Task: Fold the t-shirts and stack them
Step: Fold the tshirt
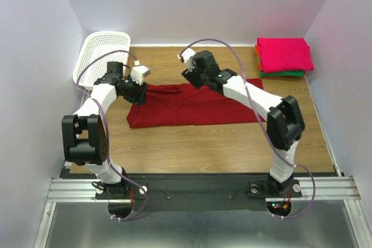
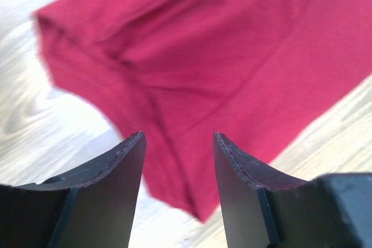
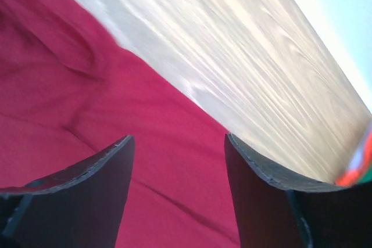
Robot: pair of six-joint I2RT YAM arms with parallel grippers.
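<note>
A dark red t-shirt (image 1: 192, 105) lies partly folded into a long strip across the middle of the wooden table. It also shows in the left wrist view (image 2: 221, 56) and the right wrist view (image 3: 87, 120). My left gripper (image 1: 139, 92) hangs open and empty over the shirt's left end, above a corner of the cloth (image 2: 200, 210). My right gripper (image 1: 195, 78) hangs open and empty over the shirt's far edge near the middle. A stack of folded shirts sits at the back right: bright pink (image 1: 285, 53) on top, orange and green (image 1: 282, 74) below.
A white plastic lattice basket (image 1: 102, 53) stands at the back left, close behind my left arm. White walls close in the table on the left, back and right. Bare wood (image 1: 203, 146) lies between the shirt and the arm bases.
</note>
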